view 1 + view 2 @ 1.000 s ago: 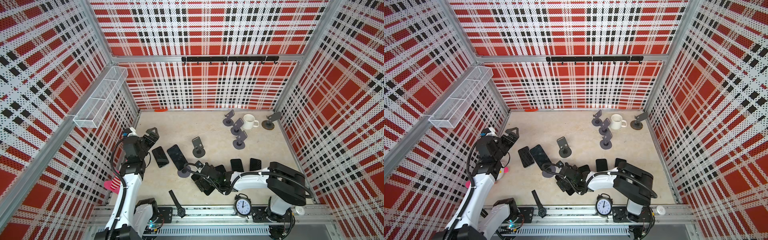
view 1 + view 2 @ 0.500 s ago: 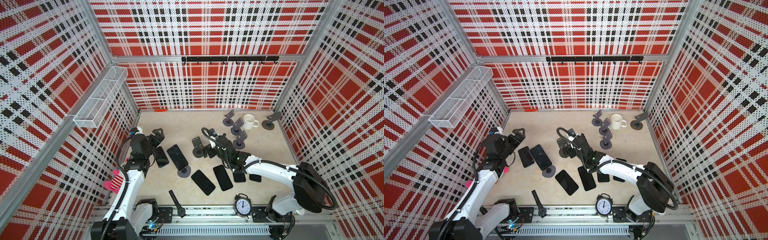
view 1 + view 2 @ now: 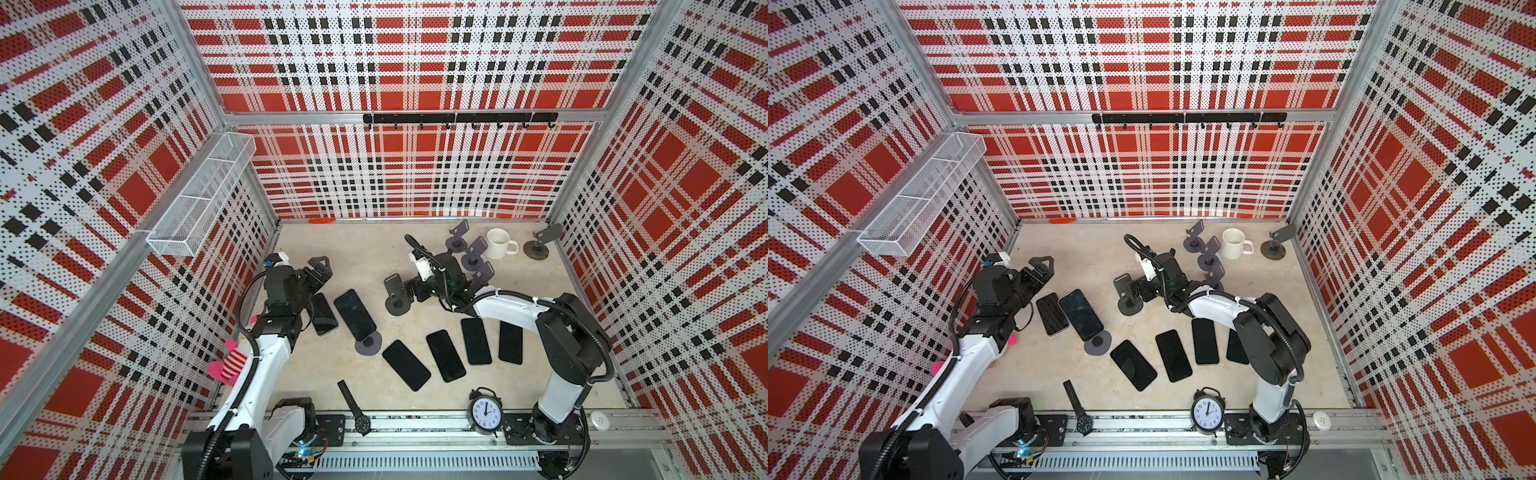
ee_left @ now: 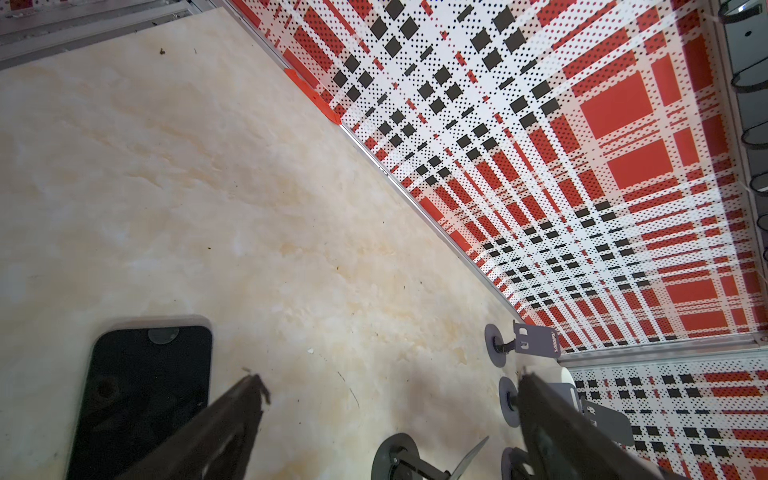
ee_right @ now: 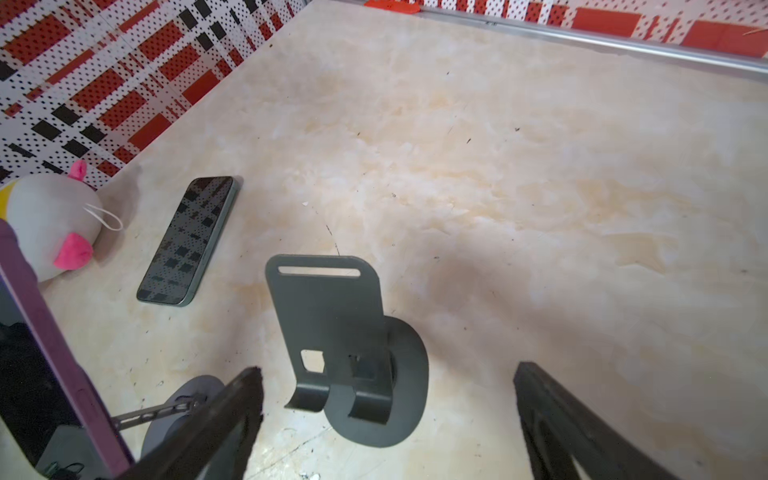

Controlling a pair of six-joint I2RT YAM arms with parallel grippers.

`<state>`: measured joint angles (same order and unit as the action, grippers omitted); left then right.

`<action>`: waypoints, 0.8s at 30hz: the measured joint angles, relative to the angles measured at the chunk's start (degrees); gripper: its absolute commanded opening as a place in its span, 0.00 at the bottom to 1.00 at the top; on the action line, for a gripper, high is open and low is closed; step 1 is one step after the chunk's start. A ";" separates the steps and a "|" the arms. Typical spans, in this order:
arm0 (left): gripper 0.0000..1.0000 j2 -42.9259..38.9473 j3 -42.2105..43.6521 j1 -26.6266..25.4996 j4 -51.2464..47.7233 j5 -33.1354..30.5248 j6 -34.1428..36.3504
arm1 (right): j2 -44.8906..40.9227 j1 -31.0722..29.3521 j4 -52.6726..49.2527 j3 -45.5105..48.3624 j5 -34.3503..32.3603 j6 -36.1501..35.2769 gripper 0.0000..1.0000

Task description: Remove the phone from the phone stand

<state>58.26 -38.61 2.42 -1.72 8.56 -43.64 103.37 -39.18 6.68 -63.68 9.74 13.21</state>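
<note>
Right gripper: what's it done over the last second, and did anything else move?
The right gripper swung from the front, above the flat phones, back to an empty phone stand, jaws open, holding nothing. The left gripper edged slightly toward the middle, also open. The phone leaning on its grey stand stayed put.

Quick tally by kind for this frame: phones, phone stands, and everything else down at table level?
Phones: 6
Phone stands: 6
Mug: 1
Alarm clock: 1
Wristwatch: 1
Plush toy: 1
Orange piece by the back wall: 1
Total: 17
</note>
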 measured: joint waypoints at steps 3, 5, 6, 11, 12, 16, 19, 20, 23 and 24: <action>0.98 0.00 0.00 0.00 0.00 -0.02 -0.02 | 1.64 -0.92 -0.04 -0.70 -0.15 0.15 0.98; 0.98 -0.02 0.00 0.00 0.00 -0.04 -0.02 | 2.27 -1.90 -0.90 -1.66 -1.51 -0.09 0.98; 0.98 -0.02 0.00 0.00 0.00 -0.07 -0.02 | 2.69 -2.58 -1.33 -2.49 -2.58 -0.24 0.97; 0.98 -0.04 -0.11 0.00 -0.02 -0.28 0.00 | 4.70 -5.68 -2.19 -6.47 -7.61 -0.90 0.94; 0.98 -0.07 -0.20 0.00 -0.04 -0.31 0.00 | 5.33 -6.16 -2.27 -7.21 -8.66 -0.94 0.93; 0.98 -0.28 -0.35 0.00 -0.07 -0.48 0.13 | 7.41 -7.74 -3.19 -8.87 -11.85 -0.94 0.90; 0.98 -0.50 -0.35 0.00 -0.20 -0.70 0.28 | 7.80 -8.02 -3.74 -8.81 -13.05 -0.42 0.87; 0.98 -0.59 -0.35 0.00 -0.31 -0.81 0.35 | 7.85 -8.02 -3.76 -8.81 -13.33 -0.24 0.86; 0.98 -0.98 -0.35 0.07 -0.44 -1.11 0.44 | 7.89 -8.02 -3.80 -8.81 -14.10 0.11 0.84; 0.98 -1.07 -0.35 0.11 -0.42 -1.16 0.46 | 7.96 -8.02 -3.78 -8.81 -14.25 0.20 0.83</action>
<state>57.19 -38.96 2.52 -2.13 7.40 -43.18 111.33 -47.20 2.90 -72.49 -4.51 13.41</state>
